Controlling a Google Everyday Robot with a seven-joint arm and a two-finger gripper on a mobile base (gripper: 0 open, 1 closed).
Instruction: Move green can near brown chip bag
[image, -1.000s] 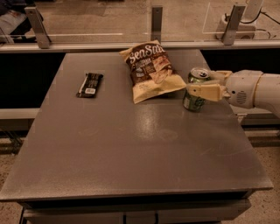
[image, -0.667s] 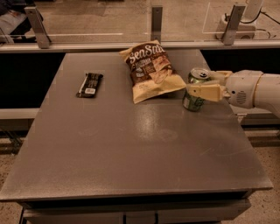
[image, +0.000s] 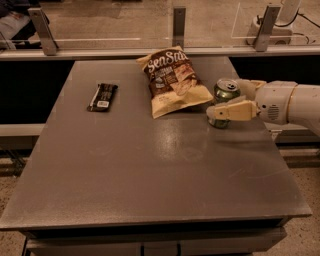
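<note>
The green can stands upright on the grey table, at the right side, just to the right of the brown chip bag. The bag lies flat at the table's back middle, and its lower right corner almost reaches the can. My gripper comes in from the right on a white arm. It sits around the can, and its cream front part crosses the can's lower half.
A small flat black wrapped bar lies at the back left of the table. A glass barrier with metal posts runs behind the table's far edge. The table's right edge is close under the arm.
</note>
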